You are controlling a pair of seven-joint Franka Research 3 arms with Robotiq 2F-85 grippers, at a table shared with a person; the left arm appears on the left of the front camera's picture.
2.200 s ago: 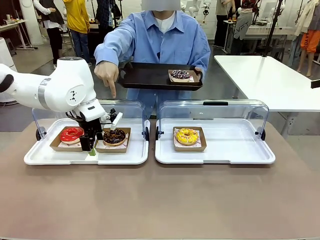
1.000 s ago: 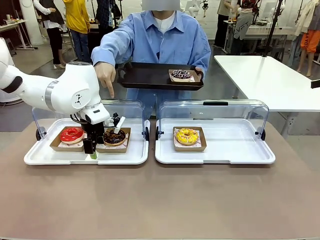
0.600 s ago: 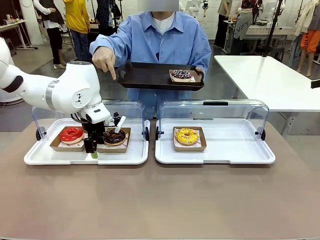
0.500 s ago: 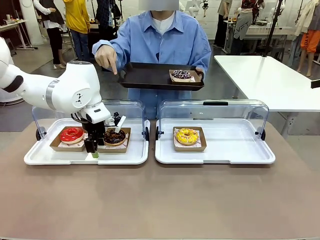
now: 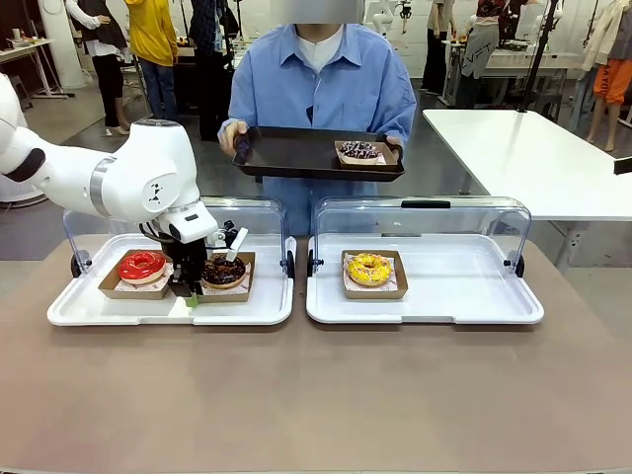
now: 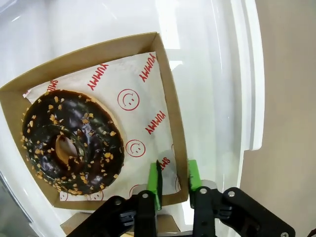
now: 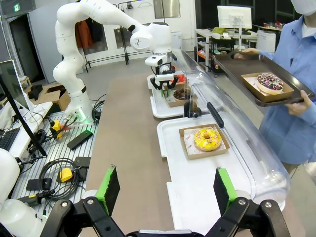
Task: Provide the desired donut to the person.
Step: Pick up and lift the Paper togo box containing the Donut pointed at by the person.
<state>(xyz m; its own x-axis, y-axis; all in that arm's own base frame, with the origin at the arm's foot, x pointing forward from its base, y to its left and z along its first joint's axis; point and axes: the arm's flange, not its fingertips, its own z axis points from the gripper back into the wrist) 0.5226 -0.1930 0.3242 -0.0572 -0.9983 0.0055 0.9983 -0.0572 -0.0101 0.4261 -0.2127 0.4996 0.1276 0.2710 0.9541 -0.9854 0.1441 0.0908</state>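
Observation:
A chocolate donut (image 5: 223,269) (image 6: 71,140) with nut crumbs lies in a brown card box (image 6: 169,111) on the left white tray (image 5: 267,312). My left gripper (image 5: 191,294) (image 6: 174,180) stands at the box's near corner. Its green pads (image 6: 156,185) are drawn close on either side of the box wall. My right gripper (image 7: 167,190) hangs open above the table, holding nothing. Across the table, the person (image 5: 321,84) in a light-blue shirt holds a black tray (image 5: 286,153) with both hands. A sprinkled donut (image 5: 357,150) lies on that tray.
A red donut (image 5: 141,265) sits in its box just left of my left gripper. A yellow donut (image 5: 368,268) (image 7: 207,138) lies on the right white tray (image 5: 513,314). Clear lids (image 5: 425,212) stand open behind both trays. Bare brown table spreads in front.
My left gripper has drawn its fingers in around the box wall. The person's pointing hand has pulled back and now grips the black tray's edge.

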